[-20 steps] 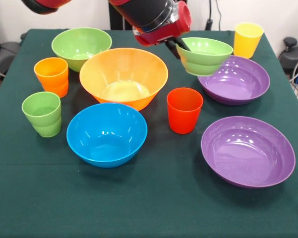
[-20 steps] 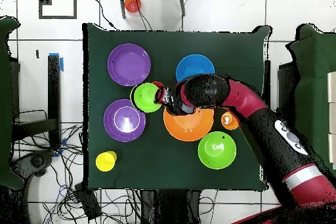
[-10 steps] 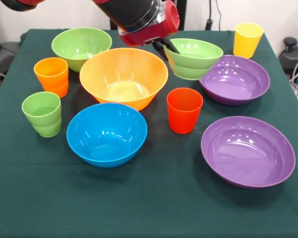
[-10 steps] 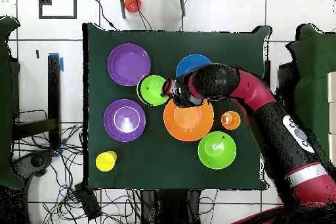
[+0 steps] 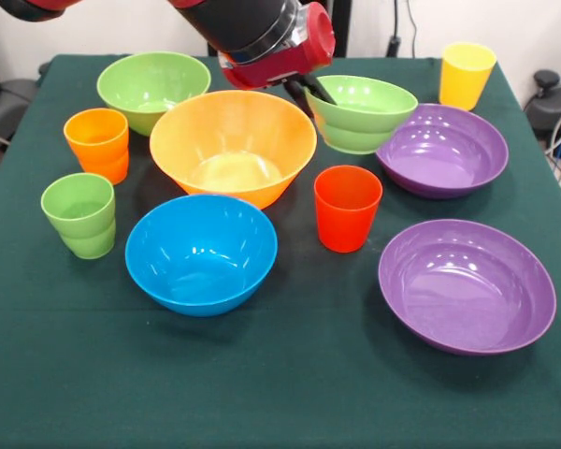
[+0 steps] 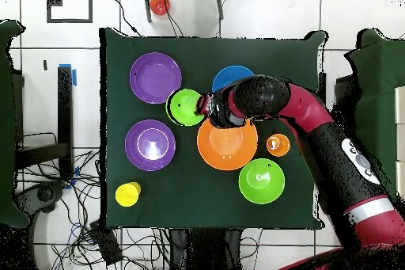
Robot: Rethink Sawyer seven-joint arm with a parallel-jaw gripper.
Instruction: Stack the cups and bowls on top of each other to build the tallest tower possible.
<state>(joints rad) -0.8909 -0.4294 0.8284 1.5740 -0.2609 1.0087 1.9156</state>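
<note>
On the green-clothed desk, your end effector is clamped on the near rim of the small light-green bowl (held aloft, tilted); the big orange bowl lies just beside it, on the arm's side.

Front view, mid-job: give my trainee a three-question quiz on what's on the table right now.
1. True or false: the gripper grips the rim of the small light-green bowl.
2. Which cup stands nearest the blue bowl: A yellow cup, B red cup, C orange cup?
3. How many purple bowls are on the table?

Key: 1 true; 2 B; 3 two, one behind the other.
</note>
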